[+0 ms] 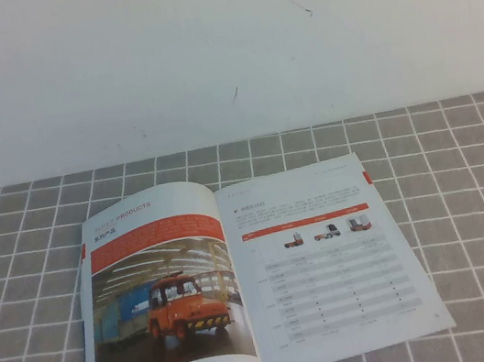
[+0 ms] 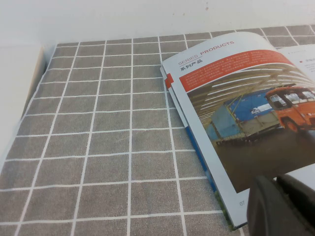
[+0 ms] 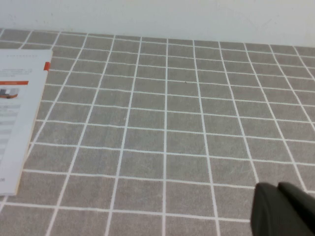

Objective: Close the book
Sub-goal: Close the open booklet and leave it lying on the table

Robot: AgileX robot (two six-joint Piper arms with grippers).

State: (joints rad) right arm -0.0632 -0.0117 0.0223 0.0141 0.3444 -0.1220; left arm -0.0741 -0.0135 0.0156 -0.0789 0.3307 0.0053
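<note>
On the grey cloth-covered desk (image 1: 462,163) with its white grid lines, a thin glossy book (image 1: 249,277) lies open and face up, in the middle of the near part of the surface and a little towards the robot's left. Its left-hand page (image 1: 163,292) carries an orange band of text above a large photograph of an orange truck (image 1: 187,306) in a hall. The right-hand page (image 1: 329,259) is white, with three small vehicle pictures over a printed table. The pages bow up slightly at the spine, and the near corner of the left-hand page runs out of the high view. A plain white wall (image 1: 219,45) rises behind the desk. Neither arm appears in the high view. In the left wrist view the dark left gripper (image 2: 281,209) shows only in part, close to the near edge of the left-hand page. Whether its jaws are apart or together cannot be made out. In the right wrist view the dark right gripper (image 3: 284,209) also shows only in part, over bare cloth on the book's right, well apart from the right-hand page. The state of its jaws is likewise impossible to judge.
</note>
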